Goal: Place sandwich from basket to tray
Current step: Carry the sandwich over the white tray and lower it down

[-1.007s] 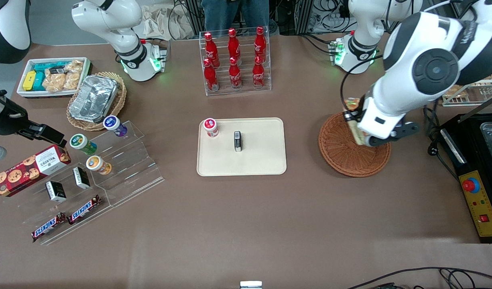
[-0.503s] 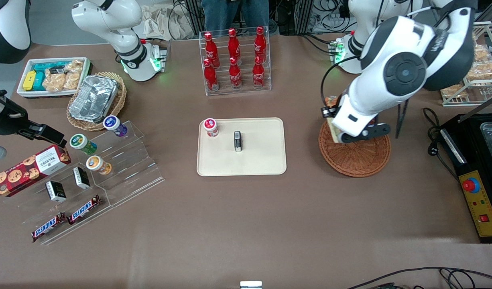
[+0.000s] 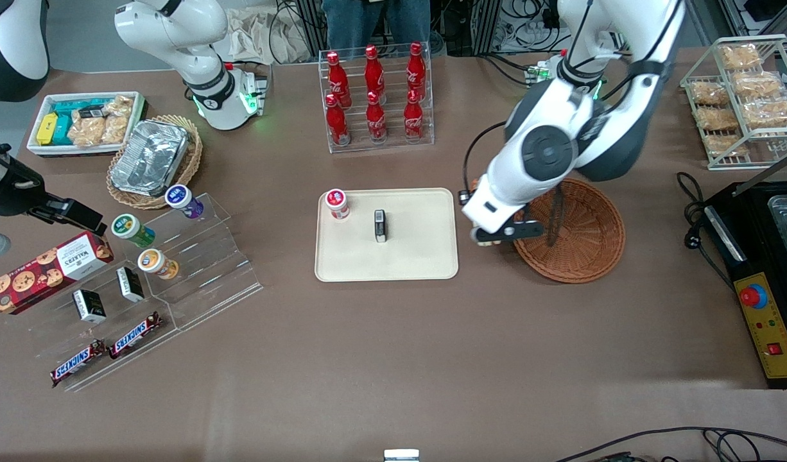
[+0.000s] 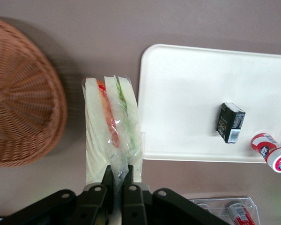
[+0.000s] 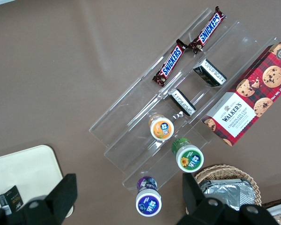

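The sandwich (image 4: 112, 126), a wrapped wedge of pale bread with red, orange and green filling, hangs from my left gripper (image 4: 116, 176), which is shut on the end of its clear wrap. It is held above bare table between the reddish-brown wicker basket (image 4: 18, 108) and the edge of the cream tray (image 4: 187, 93). In the front view the gripper (image 3: 477, 208) is between the tray (image 3: 425, 256) and the basket (image 3: 586, 237), and the arm hides the sandwich. The basket holds nothing.
A small black box (image 3: 380, 226) and a red-lidded cup (image 3: 336, 203) stand on the tray's half toward the parked arm. A rack of red bottles (image 3: 375, 96) stands farther from the camera. A wire snack rack (image 3: 740, 96) and a black appliance (image 3: 766, 256) are at the working arm's end.
My gripper has lowered the sandwich and carried it sideways toward the tray. It is now past the basket's rim, next to the tray's edge.
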Robot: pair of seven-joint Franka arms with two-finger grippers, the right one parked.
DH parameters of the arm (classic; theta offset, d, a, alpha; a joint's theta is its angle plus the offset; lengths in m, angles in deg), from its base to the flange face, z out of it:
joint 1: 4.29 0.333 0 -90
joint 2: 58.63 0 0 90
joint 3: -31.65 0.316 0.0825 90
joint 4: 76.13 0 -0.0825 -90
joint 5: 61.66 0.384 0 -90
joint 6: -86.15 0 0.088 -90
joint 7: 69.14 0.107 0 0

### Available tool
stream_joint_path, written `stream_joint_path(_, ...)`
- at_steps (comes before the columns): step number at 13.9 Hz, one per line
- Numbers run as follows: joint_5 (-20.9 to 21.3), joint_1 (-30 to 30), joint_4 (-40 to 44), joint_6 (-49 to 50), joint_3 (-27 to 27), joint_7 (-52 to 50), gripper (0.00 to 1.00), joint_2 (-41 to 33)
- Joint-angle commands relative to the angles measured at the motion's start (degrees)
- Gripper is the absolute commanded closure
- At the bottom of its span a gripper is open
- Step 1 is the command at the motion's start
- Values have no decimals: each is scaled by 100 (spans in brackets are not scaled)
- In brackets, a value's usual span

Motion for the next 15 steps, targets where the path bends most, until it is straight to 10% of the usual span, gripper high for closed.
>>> stream_joint_path(1,-62,-232,-166,-397,30,70,100,120)
stream_joint_path(12,351,-752,-175,-2112,39,158,100,1378)
stream_joint_path(13,360,-752,-175,-2174,39,149,86,1431)
stream_joint_path(15,368,-752,-183,-2175,39,70,10,1423)
